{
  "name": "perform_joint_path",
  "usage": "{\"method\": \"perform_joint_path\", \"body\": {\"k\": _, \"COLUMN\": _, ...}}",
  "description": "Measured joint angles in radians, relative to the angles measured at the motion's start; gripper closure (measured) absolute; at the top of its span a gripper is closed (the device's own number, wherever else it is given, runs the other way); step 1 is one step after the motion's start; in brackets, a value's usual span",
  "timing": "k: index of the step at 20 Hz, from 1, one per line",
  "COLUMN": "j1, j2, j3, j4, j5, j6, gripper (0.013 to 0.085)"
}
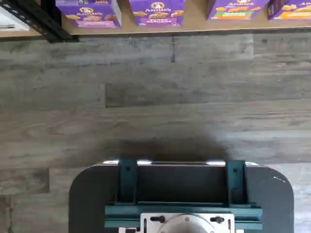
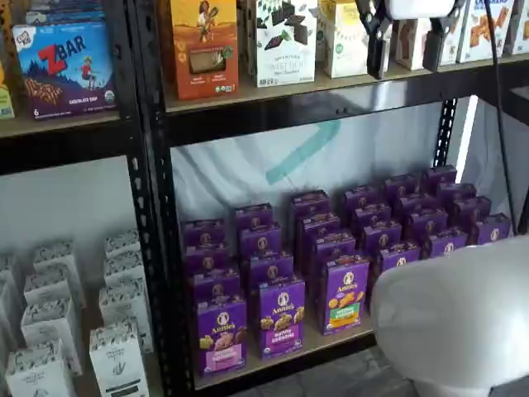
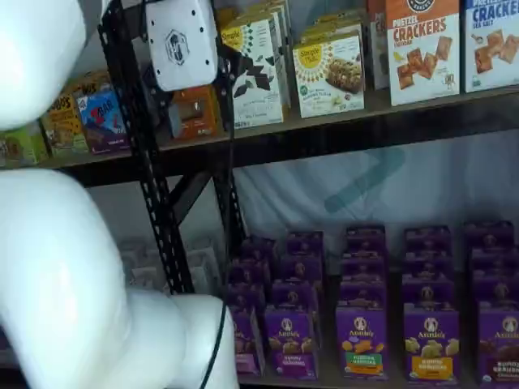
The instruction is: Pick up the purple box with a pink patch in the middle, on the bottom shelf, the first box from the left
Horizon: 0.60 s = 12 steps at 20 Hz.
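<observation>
Hovering high by the upper shelf, my gripper [image 2: 405,45] has its fingers spread wide and empty, ready to straddle a box. The purple box [image 2: 221,335] stands upright at the bottom shelf [image 2: 285,357] front, leftmost in its row, face outward and reachable.

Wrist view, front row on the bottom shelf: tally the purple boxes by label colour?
pink-band box: 1
purple-band box: 1
green-and-orange box: 1
box partly out of frame, label colour unclear: 1
Total: 4
</observation>
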State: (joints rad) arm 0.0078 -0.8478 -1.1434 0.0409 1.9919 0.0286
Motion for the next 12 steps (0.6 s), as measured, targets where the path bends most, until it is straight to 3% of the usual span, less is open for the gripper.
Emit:
{"method": "perform_joint_path", "body": {"k": 2, "j1": 0.026, "j2": -0.024, "j3": 0.022, "j4": -0.029, "j5": -0.041, "j6": 0.013, "gripper": 0.013}}
{"method": "perform_joint_path", "body": {"k": 12, "j1": 0.054, "j2": -0.043, "j3": 0.072, "j4": -0.053, "j5": -0.084, "j6": 0.035, "gripper": 0.013}}
